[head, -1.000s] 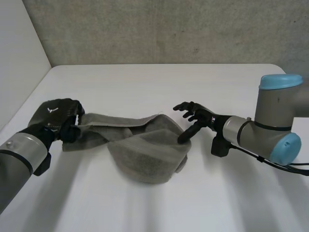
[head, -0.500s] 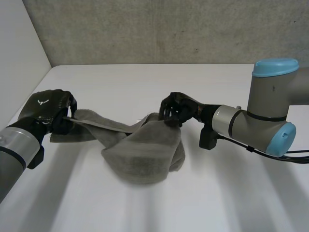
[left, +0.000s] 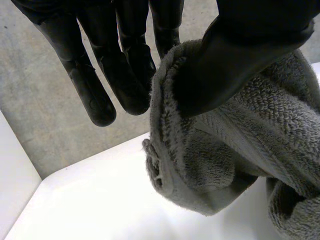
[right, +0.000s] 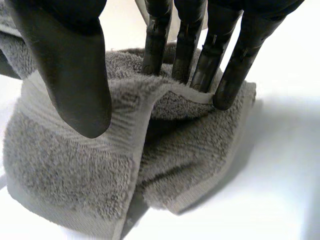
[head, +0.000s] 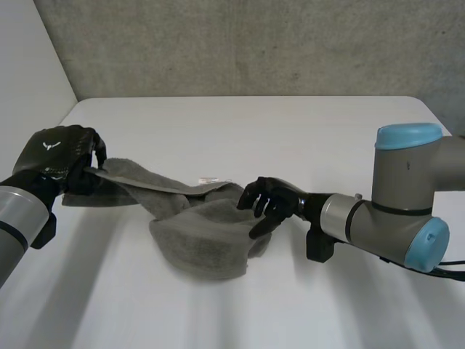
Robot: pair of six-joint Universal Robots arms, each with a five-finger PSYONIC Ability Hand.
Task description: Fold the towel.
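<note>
The left hand (head: 58, 156) has one end of the grey towel (head: 203, 233) pinched between thumb and fingers, the hem caught under the thumb in the left wrist view (left: 240, 55), and holds that end raised off the bench (head: 240, 131). From there the cloth runs as a taut band down to a crumpled heap near the middle of the bench, with a small white label (head: 211, 179) showing on it.

The right hand (head: 270, 202) is at the heap's far side. Its fingertips (right: 227, 95) are fairly straight and poke into a fold behind the hem, and the thumb stands apart in front, so it grips nothing.

This looks like the spreading-out step, before any fold is made. Next, the right hand probably needs to close on that hem, ideally at a corner. Both hands could then draw the towel flat.
</note>
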